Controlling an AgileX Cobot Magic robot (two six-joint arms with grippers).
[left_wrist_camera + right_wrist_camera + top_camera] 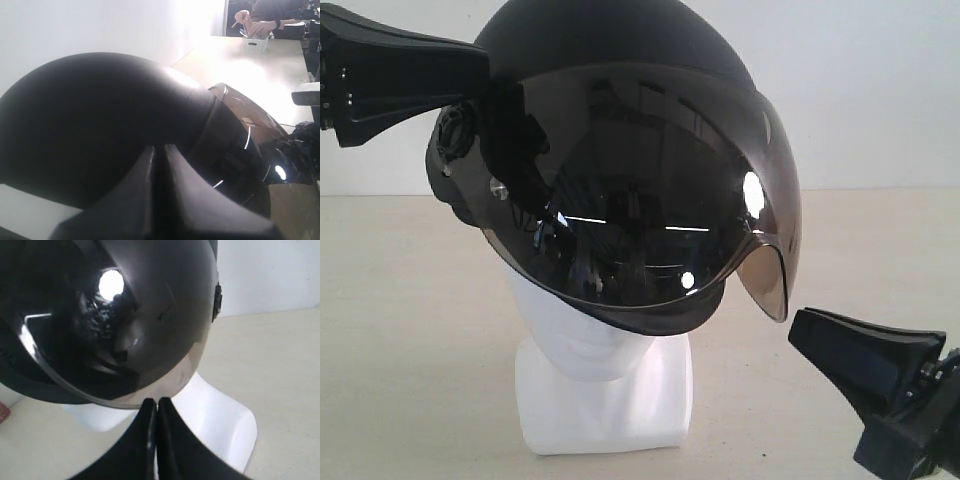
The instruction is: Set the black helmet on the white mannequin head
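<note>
Beige table point(400, 330), black helmet point(620, 50) on white mannequin head point(605, 395), left gripper point(157, 151), right gripper point(156, 403) both closed, basket point(256, 45) beyond

Beige table point(400, 340) w/ mannequin head point(605, 395)

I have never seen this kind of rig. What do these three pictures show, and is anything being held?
This is a robot with two arms, each ending in a two-fingered gripper. One picture comes from a camera off the arms, and the other two from cameras on the wrists. On the pale table stands a white mannequin head wearing a black helmet with its tinted visor lowered. The left gripper is shut, up by the helmet's shell. The right gripper is shut, lower down near the visor. Neither holds anything.
</note>
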